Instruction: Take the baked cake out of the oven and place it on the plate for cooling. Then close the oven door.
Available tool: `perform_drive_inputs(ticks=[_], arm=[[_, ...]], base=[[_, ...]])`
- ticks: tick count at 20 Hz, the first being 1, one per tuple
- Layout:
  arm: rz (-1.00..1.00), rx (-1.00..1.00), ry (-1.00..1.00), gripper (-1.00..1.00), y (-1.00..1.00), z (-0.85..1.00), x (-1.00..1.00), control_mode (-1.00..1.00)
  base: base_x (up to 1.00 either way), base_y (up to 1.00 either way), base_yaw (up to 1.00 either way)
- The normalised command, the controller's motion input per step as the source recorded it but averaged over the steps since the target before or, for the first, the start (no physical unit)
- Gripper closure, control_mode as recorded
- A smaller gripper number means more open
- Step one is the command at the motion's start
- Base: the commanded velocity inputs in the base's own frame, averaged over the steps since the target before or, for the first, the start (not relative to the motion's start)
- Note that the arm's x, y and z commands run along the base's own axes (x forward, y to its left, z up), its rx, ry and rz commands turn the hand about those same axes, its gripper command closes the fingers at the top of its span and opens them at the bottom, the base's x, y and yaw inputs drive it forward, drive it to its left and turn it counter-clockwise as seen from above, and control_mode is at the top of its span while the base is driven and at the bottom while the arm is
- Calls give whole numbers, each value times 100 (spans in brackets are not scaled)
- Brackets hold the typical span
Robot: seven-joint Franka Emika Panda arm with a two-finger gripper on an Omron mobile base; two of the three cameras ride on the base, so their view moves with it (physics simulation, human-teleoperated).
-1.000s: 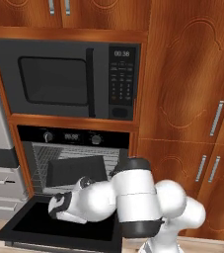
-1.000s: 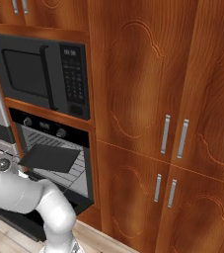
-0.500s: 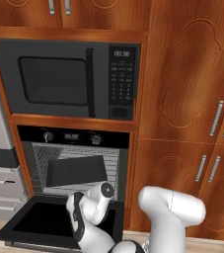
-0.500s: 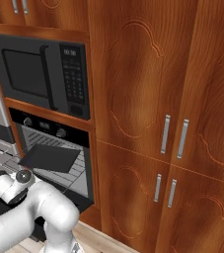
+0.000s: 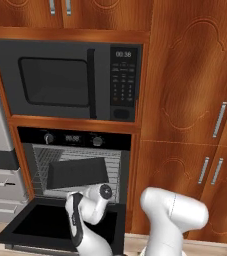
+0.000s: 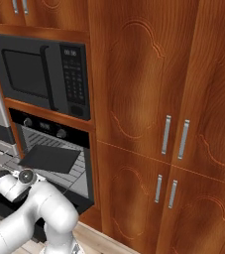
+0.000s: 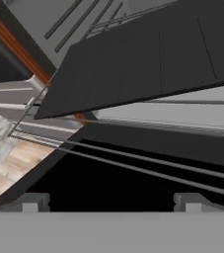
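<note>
In the left base view, the oven stands with the oven door down; a dark tray sticks out, which the arm could knock. The right base view shows the same. In the hand view, the pincer is released, no cake seen.

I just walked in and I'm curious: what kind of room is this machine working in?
It looks like a home kitchen, computer-rendered rather than real. A dark grey microwave sits built into wooden cabinets, and right below it is a black wall oven with its door folded down open.
</note>
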Motion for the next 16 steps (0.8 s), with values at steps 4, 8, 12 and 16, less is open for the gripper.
perform_drive_inputs(ticks=[4,8,12,16], arm=[[-16,-7,0,-100,39,-12,4,-100],[-19,-14,5,-100,25,-3,16,-100],[-13,-13,2,-100,18,-14,19,-100],[-7,-14,10,-100,16,-33,24,-100]], base=[[0,0,0],[0,0,0],[0,0,0],[0,0,0]])
